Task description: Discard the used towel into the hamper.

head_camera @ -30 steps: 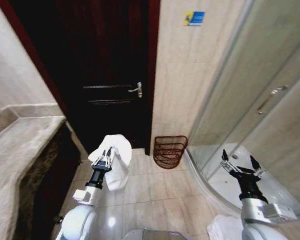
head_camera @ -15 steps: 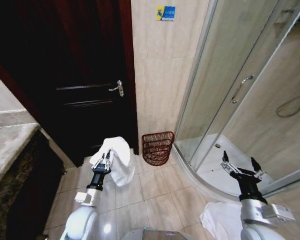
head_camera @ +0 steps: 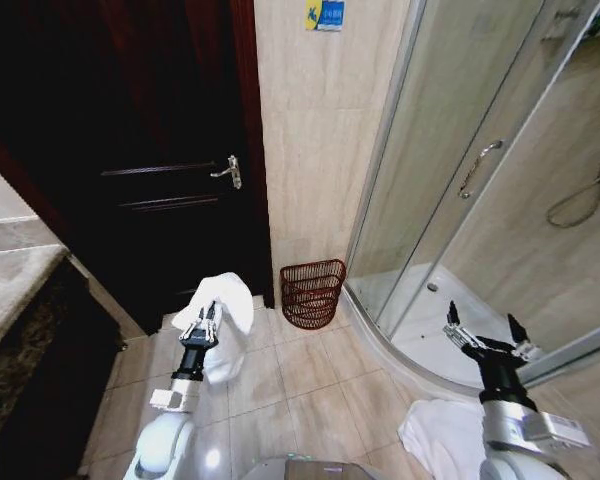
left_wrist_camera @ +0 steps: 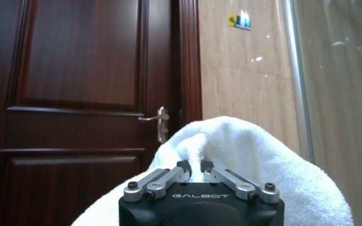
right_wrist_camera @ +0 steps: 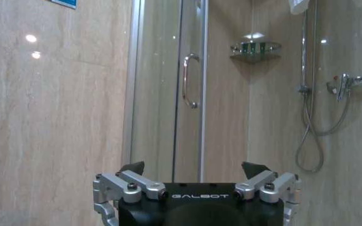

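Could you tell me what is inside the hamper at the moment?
The hamper looks empty through its open weave, though its bottom is hidden. The towel hangs from the left gripper.

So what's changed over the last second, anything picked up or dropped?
Nothing was picked up or dropped. The whole head view has swung right, so the camera turned: the shower enclosure now takes up more of the picture and the counter less. The left gripper stays shut on the white towel, short of the hamper by the wall. The right gripper stays open and idle.
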You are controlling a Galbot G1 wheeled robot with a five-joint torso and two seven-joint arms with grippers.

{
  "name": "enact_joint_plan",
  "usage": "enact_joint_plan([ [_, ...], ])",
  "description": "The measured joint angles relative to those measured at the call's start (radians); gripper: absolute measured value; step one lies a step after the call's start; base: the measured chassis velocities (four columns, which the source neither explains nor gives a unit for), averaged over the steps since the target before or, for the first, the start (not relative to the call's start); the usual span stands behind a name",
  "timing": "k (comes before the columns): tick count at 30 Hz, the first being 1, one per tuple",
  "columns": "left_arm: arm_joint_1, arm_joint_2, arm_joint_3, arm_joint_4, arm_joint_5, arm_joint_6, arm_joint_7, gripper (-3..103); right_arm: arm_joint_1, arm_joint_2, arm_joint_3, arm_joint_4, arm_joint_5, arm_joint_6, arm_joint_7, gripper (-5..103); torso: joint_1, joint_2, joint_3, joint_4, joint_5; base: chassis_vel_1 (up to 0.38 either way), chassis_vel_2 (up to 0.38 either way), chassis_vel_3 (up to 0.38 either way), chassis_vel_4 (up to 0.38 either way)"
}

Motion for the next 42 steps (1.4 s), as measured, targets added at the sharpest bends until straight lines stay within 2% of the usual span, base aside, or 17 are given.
enact_joint_plan([
  [3, -0.034, -0.004, -0.002, 0.013, 0.011, -0.004, 0.000, 6, -0.002, 0.000, -0.010, -0.042, -0.007, 0.049, -0.007, 100, -0.008, -0.018, -0.010, -0.0001, 0.0000, 0.000, 0.000, 0.000, 0.000],
  [8, -0.034, -0.001, -0.002, 0.018, 0.014, -0.012, -0.001, 6, 0.001, -0.001, -0.034, -0.060, -0.039, 0.075, -0.010, 100, -0.016, -0.035, -0.019, -0.0002, 0.0000, 0.000, 0.000, 0.000, 0.000],
  [18, 0.000, -0.007, -0.017, 0.008, -0.007, -0.029, -0.018, 6, 0.044, -0.001, -0.038, -0.095, -0.066, 0.076, -0.013, 100, -0.035, -0.077, -0.042, -0.0001, 0.0000, 0.000, 0.000, 0.000, 0.000],
  [25, 0.029, 0.018, -0.039, -0.003, -0.030, -0.042, -0.021, 6, 0.062, -0.001, -0.039, -0.112, -0.065, 0.077, -0.015, 100, -0.045, -0.101, -0.055, 0.0000, 0.0000, 0.000, 0.000, 0.000, 0.000],
  [42, 0.021, 0.010, -0.027, 0.008, -0.012, -0.043, -0.016, 6, 0.050, -0.002, -0.028, -0.141, -0.050, 0.105, -0.013, 100, -0.062, -0.141, -0.079, -0.0001, 0.0000, 0.000, 0.000, 0.000, 0.000],
])
